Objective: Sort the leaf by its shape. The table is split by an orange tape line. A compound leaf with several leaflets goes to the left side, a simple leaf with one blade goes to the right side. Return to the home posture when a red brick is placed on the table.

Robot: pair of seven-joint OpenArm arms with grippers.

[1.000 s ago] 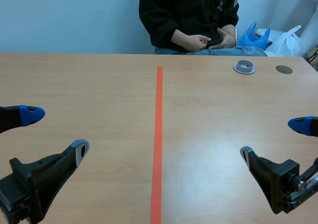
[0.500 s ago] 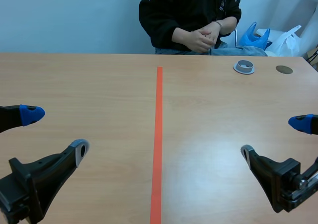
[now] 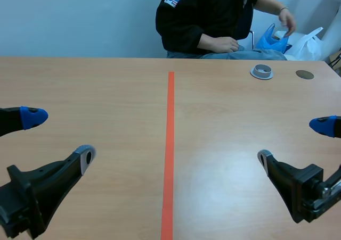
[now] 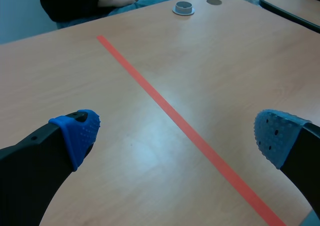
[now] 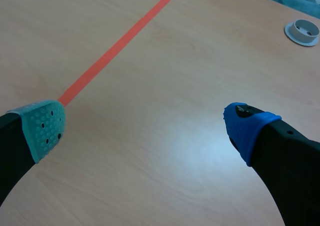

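Table (image 3: 106, 91) smooth wood-grain, slight sheen; tape line (image 3: 170, 144) matt.

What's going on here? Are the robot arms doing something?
Nothing is being handled right now. The robot's left hand and right hand hover open and empty, low over the table, one on each side of the orange tape line. There is no leaf to sort yet. The person across the table reaches one arm toward a blue bag. A small grey ring sits far off on the right side.

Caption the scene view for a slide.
Open left gripper and right gripper flank the orange tape line; a person sits opposite.
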